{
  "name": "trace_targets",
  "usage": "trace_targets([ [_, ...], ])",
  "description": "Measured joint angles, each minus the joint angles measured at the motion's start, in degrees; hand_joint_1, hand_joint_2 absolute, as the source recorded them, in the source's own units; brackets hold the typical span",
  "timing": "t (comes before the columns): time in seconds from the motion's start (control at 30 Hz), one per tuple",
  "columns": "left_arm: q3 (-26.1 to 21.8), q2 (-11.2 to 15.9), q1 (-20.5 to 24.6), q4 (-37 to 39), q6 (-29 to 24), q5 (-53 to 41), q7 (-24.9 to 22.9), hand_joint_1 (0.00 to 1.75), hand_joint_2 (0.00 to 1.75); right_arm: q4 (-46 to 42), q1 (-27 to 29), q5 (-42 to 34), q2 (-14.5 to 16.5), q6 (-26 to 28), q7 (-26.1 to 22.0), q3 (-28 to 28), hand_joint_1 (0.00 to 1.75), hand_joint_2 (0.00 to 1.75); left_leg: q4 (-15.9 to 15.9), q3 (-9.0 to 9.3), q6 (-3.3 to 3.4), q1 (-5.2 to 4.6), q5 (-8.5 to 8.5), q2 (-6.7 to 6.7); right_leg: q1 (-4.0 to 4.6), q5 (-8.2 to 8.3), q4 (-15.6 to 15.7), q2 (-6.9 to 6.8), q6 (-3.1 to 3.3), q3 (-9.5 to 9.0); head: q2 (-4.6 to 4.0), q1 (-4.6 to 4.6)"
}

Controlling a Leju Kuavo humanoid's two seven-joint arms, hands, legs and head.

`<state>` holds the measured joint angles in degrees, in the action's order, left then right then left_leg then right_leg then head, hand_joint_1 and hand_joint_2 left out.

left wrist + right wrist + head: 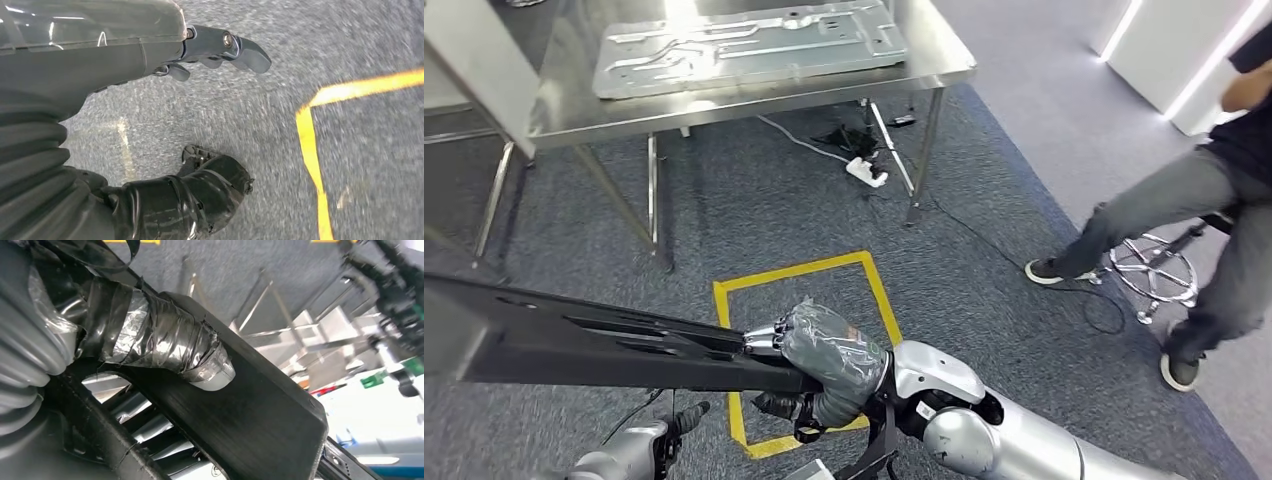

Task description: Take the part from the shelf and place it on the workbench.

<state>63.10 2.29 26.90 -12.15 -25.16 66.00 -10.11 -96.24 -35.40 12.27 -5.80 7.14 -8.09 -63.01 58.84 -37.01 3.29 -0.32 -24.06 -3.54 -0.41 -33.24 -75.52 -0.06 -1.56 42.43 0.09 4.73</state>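
My right hand (824, 355) grips a long black flat part (594, 340) at its edge, carried level across the lower left of the head view. In the right wrist view the taped thumb (165, 340) presses on the black part (260, 420). My left hand (659, 440) hangs low beneath the part, fingers apart and holding nothing; in the left wrist view the left hand (210, 50) is above grey carpet. The steel workbench (924, 60) stands ahead at the top, bearing a silver stamped metal panel (744, 45).
A yellow taped square (809, 275) marks the carpet in front of me. A power strip and cables (866, 170) lie under the bench. A person (1214, 200) sits on a stool (1159, 265) at the right. Another bench's legs (494, 195) stand at the left.
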Motion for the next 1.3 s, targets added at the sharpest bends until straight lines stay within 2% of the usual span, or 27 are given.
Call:
trace_targets([
  [0.07,0.00,-0.01,-0.05,0.00,0.08,-0.01,-0.02,0.00,1.75,0.06,-0.02,0.01,-0.02,-0.08,0.03,0.00,1.75,1.75,0.20,0.14,-0.08,0.01,-0.16,-1.82,-0.05,4.46,5.52,0.67,0.34,-1.60,0.00,-0.02],
  [0.13,0.00,-0.06,0.02,0.00,0.26,-0.06,-0.08,0.00,1.75,0.09,-0.11,0.15,-0.02,-0.06,0.09,0.00,1.75,1.75,0.42,0.07,-0.39,0.13,-0.35,-3.40,-0.31,7.73,12.74,3.47,0.63,-4.57,0.00,0.04],
  [0.2,0.00,-0.10,0.07,0.00,0.37,-0.09,-0.14,0.00,1.75,0.15,-0.19,0.47,-0.02,-0.02,0.27,0.00,1.75,1.75,0.39,-0.28,-0.96,0.45,-0.35,-4.69,-0.39,8.29,15.81,5.07,0.75,-5.99,0.00,0.05],
  [0.27,0.00,0.07,0.03,0.01,0.57,-0.10,-0.13,0.00,1.75,0.21,-0.23,0.83,0.02,0.11,0.63,0.00,1.75,1.75,0.06,-0.44,-1.69,0.65,-0.25,-5.76,-0.40,8.43,16.42,3.82,1.13,-6.44,0.00,0.00],
  [0.3,0.00,0.11,-0.04,0.01,0.76,-0.10,-0.05,0.00,1.75,0.26,-0.22,0.95,0.07,0.27,0.84,0.00,1.75,1.75,0.22,-0.46,-2.02,0.56,-0.49,-5.29,-0.47,8.50,16.83,3.21,1.41,-6.85,0.00,0.07],
  [0.33,0.00,0.15,-0.01,0.01,1.01,-0.08,0.06,0.00,1.75,0.29,-0.21,0.94,0.15,0.60,0.96,0.00,1.75,1.75,1.06,-0.77,-2.32,0.38,-1.12,-3.97,-0.65,8.59,17.28,2.61,1.71,-7.27,0.00,0.32],
  [0.4,0.00,0.08,0.13,0.01,1.66,0.03,0.32,0.00,1.75,0.41,-0.14,0.62,0.28,1.47,0.82,0.00,1.75,1.75,6.70,-3.40,-2.96,0.35,-4.07,0.33,-0.68,8.55,17.79,1.49,2.15,-7.94,0.00,0.86],
  [0.43,0.00,0.08,0.19,0.02,1.98,0.08,0.40,0.00,1.75,0.50,-0.06,0.40,0.31,1.82,0.61,0.00,1.75,1.75,10.46,-5.36,-3.31,0.54,-5.63,1.81,-0.66,8.44,17.82,0.96,2.30,-8.06,0.00,1.09],
  [0.47,0.00,0.08,0.15,0.02,2.30,0.11,0.45,0.00,1.75,0.63,0.07,0.17,0.31,2.02,0.33,0.00,1.75,1.75,13.58,-7.13,-3.67,0.81,-6.50,2.65,-0.66,8.18,17.81,0.52,2.32,-8.12,0.00,1.10],
  [0.5,0.00,0.09,0.07,0.02,2.59,0.10,0.49,0.00,1.75,0.74,0.22,-0.03,0.31,2.10,0.06,0.00,1.75,1.75,14.69,-7.92,-3.95,1.05,-6.24,2.93,-0.74,7.83,17.74,0.25,2.25,-8.20,0.00,1.13],
  [0.53,0.00,0.11,0.00,0.02,2.86,0.05,0.55,0.00,1.75,0.83,0.36,-0.19,0.31,2.16,-0.19,0.00,1.75,1.75,13.84,-7.61,-4.20,1.27,-5.08,3.07,-0.87,7.44,17.63,0.02,2.07,-8.36,0.00,1.13],
  [0.57,0.00,0.14,-0.02,0.02,3.11,-0.01,0.62,0.00,1.75,0.87,0.44,-0.32,0.31,2.24,-0.43,0.00,1.75,1.75,11.13,-6.18,-4.40,1.47,-3.26,3.20,-1.03,6.94,17.48,-0.20,1.83,-8.67,0.00,1.15],
  [0.6,0.00,0.16,0.00,0.02,3.30,-0.09,0.68,0.00,1.75,0.87,0.48,-0.39,0.31,2.31,-0.66,0.00,1.75,1.75,7.21,-3.96,-4.55,1.61,-1.64,3.45,-1.17,6.46,17.29,-0.50,1.53,-9.15,0.00,1.14],
  [0.63,0.00,0.16,0.06,0.02,3.42,-0.16,0.74,0.00,1.75,0.87,0.47,-0.44,0.31,2.40,-0.88,0.01,1.75,1.75,3.79,-1.76,-4.54,1.52,-0.88,3.69,-1.18,6.03,17.24,-0.80,1.16,-9.66,0.00,1.15],
  [0.7,0.00,0.15,0.16,0.02,3.49,-0.25,0.79,0.00,1.75,0.87,0.45,-0.54,0.31,2.57,-1.21,0.03,1.75,1.75,0.09,0.81,-3.91,1.21,-1.05,3.88,-1.08,5.35,17.29,-1.16,0.35,-10.48,0.00,1.04],
  [0.77,0.00,0.16,0.12,0.02,3.42,-0.27,0.82,0.00,1.75,0.88,0.49,-0.68,0.30,2.68,-1.42,0.07,1.75,1.75,-0.08,1.30,-2.82,1.02,-1.74,3.58,-1.06,5.23,17.18,-1.16,-0.40,-11.06,0.00,0.96],
  [0.83,0.00,0.21,0.16,0.02,3.35,-0.31,0.87,0.00,1.75,0.88,0.53,-0.85,0.30,2.73,-1.57,0.11,1.75,1.75,-0.33,2.20,-1.84,1.02,-2.24,3.29,-1.25,5.33,15.39,-1.03,-0.82,-10.49,0.00,0.85],
  [0.9,0.01,0.26,0.32,0.02,3.35,-0.44,0.91,0.00,1.75,0.86,0.52,-1.00,0.31,2.77,-1.75,0.20,1.75,1.75,-0.51,3.38,-1.02,0.99,-2.89,3.13,-1.27,4.89,10.19,-0.75,-0.90,-7.13,0.00,0.55],
  [0.97,0.02,0.30,0.28,0.02,3.34,-0.56,0.91,0.00,1.75,0.91,0.68,-1.09,0.25,2.80,-1.86,0.26,1.75,1.75,-0.51,4.46,-0.55,0.83,-3.87,3.05,-0.99,3.12,3.19,-0.54,-0.85,-1.75,0.00,0.34],
  [1.0,0.02,0.32,0.17,0.02,3.33,-0.59,0.91,0.00,1.75,0.97,0.82,-1.11,0.22,2.80,-1.87,0.26,1.75,1.75,-0.51,5.13,-0.45,0.72,-4.48,2.92,-0.80,2.24,0.96,-0.46,-0.73,0.67,0.00,0.31],
  [1.03,0.02,0.33,0.06,0.02,3.32,-0.59,0.91,0.00,1.75,1.05,0.96,-1.12,0.19,2.80,-1.87,0.26,1.75,1.75,-0.51,5.95,-0.40,0.60,-5.17,2.72,-0.61,1.78,0.26,-0.39,-0.55,2.38,0.00,0.29],
  [1.07,0.02,0.32,-0.01,0.02,3.32,-0.58,0.91,0.00,1.75,1.10,1.05,-1.13,0.17,2.81,-1.87,0.27,1.75,1.75,-0.52,6.88,-0.40,0.52,-5.90,2.47,-0.39,2.21,1.59,-0.33,-0.26,2.98,0.00,0.27],
  [1.1,0.02,0.28,-0.04,0.02,3.33,-0.58,0.91,0.00,1.75,1.14,1.09,-1.13,0.16,2.83,-1.88,0.28,1.75,1.75,-0.53,7.97,-0.43,0.46,-6.74,2.22,-0.11,3.73,4.53,-0.25,0.12,2.81,0.00,0.23],
  [1.17,0.05,0.15,-0.10,0.02,3.35,-0.58,0.91,0.00,1.75,1.20,1.12,-1.13,0.15,2.87,-1.90,0.32,1.75,1.75,-0.62,10.01,-0.60,0.40,-8.47,1.91,0.61,10.02,12.02,0.06,1.05,1.32,0.00,0.12],
  [1.2,0.12,0.09,-0.11,0.02,3.36,-0.58,0.90,0.00,1.75,1.27,1.14,-1.12,0.14,2.92,-1.92,0.34,1.75,1.75,-0.81,10.71,-0.81,0.38,-9.20,1.81,0.93,12.50,14.62,0.23,1.45,0.54,0.00,0.07],
  [1.23,0.22,0.06,-0.13,0.02,3.36,-0.57,0.88,0.00,1.75,1.34,1.15,-1.11,0.13,2.97,-1.93,0.37,1.75,1.75,-1.27,11.30,-1.08,0.36,-9.74,1.75,1.17,14.11,16.00,0.37,1.76,-0.04,0.00,0.01],
  [1.3,0.49,0.05,-0.05,0.02,3.37,-0.56,0.86,0.00,1.75,1.46,1.10,-1.10,0.13,3.08,-1.95,0.41,1.75,1.75,-1.06,11.83,-1.64,0.31,-9.26,1.76,1.26,13.54,16.77,0.41,2.21,-1.29,0.00,-0.11],
])
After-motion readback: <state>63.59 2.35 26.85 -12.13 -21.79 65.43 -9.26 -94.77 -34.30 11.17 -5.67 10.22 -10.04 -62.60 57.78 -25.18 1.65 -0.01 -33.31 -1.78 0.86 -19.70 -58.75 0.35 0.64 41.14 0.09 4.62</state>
